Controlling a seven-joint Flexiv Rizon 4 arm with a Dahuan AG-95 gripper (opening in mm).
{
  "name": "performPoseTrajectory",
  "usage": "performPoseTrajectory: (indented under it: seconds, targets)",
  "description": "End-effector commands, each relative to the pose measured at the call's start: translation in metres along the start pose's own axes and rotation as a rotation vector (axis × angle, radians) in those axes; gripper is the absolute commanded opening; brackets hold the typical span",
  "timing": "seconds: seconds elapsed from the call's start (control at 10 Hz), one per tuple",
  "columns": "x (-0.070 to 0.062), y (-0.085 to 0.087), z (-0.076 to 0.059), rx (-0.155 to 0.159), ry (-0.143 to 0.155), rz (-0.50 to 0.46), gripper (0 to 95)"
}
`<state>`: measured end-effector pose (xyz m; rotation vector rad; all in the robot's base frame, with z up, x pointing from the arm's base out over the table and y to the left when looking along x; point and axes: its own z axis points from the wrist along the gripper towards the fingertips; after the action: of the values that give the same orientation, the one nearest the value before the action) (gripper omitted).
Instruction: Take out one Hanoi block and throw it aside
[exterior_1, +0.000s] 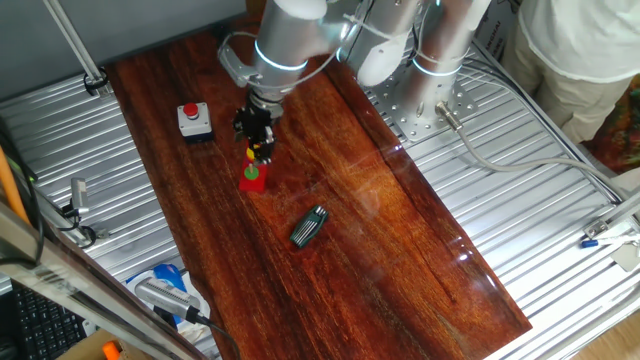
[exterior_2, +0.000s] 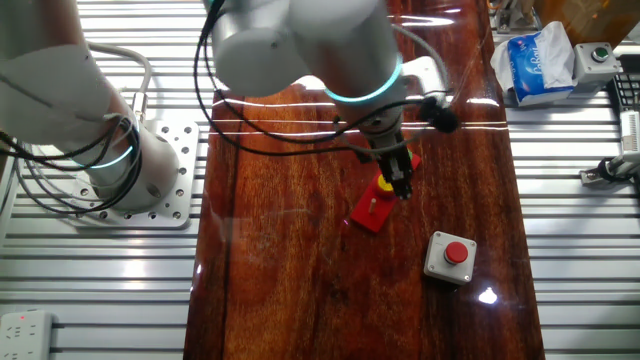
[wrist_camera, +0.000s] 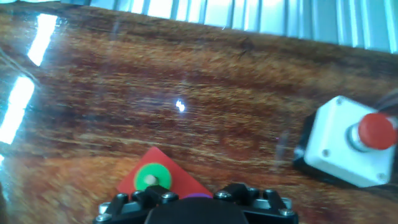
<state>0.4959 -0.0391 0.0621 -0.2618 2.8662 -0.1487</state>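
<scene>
**Yellow disc sat at robot's fingertips above red peg base**

Dark polished wood ran the length of the table (exterior_1: 400, 240) in one fixed view, where the Flexiv arm reached down over the red base (exterior_1: 253, 179). The gripper (exterior_1: 262, 152) hung just above it, and the yellow Hanoi block (exterior_1: 251, 153) showed as a small bright spot at the fingertips, over a green disc (exterior_1: 254, 171) on the base. Whether the fingers had closed on the block could not be told from this side. A boxed red emergency button (exterior_1: 194, 118) stood near the base, and a dark multi-tool (exterior_1: 309, 227) lay apart from it.

From the other fixed view, the gripper (exterior_2: 400, 185) covered the upper end of the red base (exterior_2: 372, 211), with the Hanoi block (exterior_2: 384, 184) touching or just beside the fingers. One bare peg stood free on the base. The emergency button (exterior_2: 450, 256) sat close by.

In the hand view, the green disc (wrist_camera: 153, 177) ringed its pale peg on the red base (wrist_camera: 138, 177) just ahead of the gripper housing; the yellow block and the fingertips were out of sight, and the emergency button (wrist_camera: 354, 146) filled the right side.

Risks from here, as a judgement: a lift that was not straight could bind the small block on its peg and drag the light base along, and a weak pinch could drop it back. A careless toss could send it against the nearby button.
</scene>
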Motion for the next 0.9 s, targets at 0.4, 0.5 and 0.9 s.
performPoseTrajectory:
  seconds: [0.4, 0.5, 0.9]
  targets:
    - [0.0185, -0.027, -0.0081, -0.056, 0.201, 0.035, 57.0]
    - [0.0185, -0.027, -0.0081, -0.063, 0.173, 0.04, 57.0]
    - [0.0185, -0.0271, -0.0084, -0.097, 0.132, 0.081, 57.0]
